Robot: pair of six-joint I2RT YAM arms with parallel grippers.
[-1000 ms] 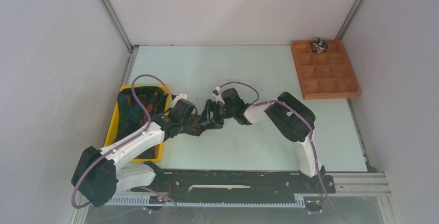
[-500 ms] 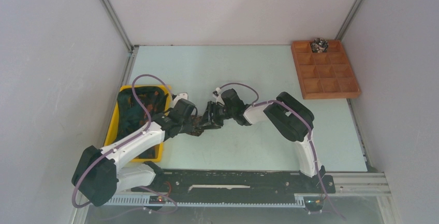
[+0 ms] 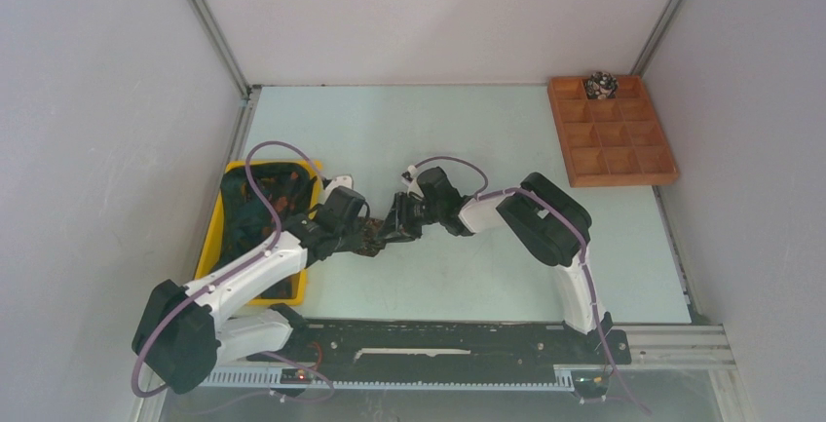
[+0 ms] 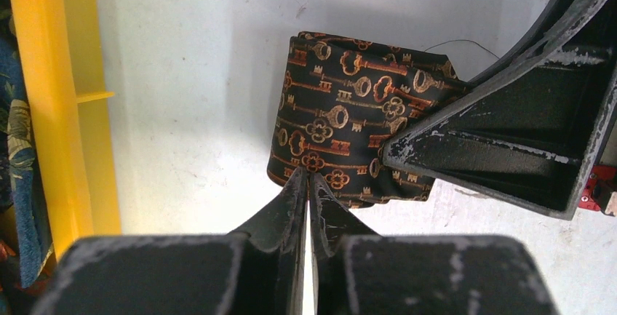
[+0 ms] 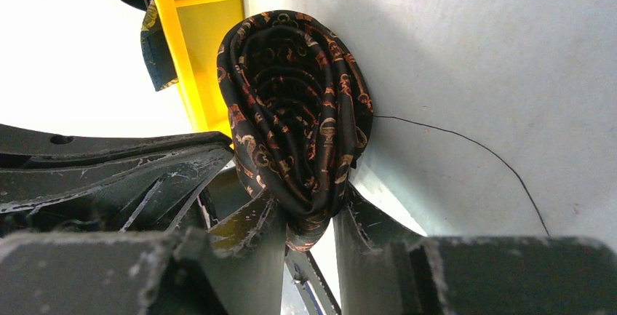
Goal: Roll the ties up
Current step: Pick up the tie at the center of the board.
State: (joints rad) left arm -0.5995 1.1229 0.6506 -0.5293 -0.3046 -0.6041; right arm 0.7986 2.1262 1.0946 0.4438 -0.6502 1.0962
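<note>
A tie (image 4: 349,133) of dark cloth with orange key patterns lies rolled into a coil on the table (image 3: 458,139), just right of the yellow bin (image 3: 216,247). My right gripper (image 5: 309,220) is shut on the coil (image 5: 295,126), one finger pressing each side of its near end. My left gripper (image 4: 309,178) is shut, its tips touching the roll's near edge; whether they pinch a fold is hidden. In the top view both grippers, left (image 3: 364,238) and right (image 3: 395,229), meet over the roll (image 3: 379,238). More ties (image 3: 258,198) fill the bin.
A wooden compartment tray (image 3: 612,139) stands at the far right with one small coil (image 3: 600,83) in a back cell. The bin's yellow wall (image 4: 54,111) runs close to the roll's left. A loose thread (image 5: 466,148) trails on the table.
My right gripper's jaws have closed in onto the coil. Both arms have stayed almost in place, and the left gripper has stayed shut.
</note>
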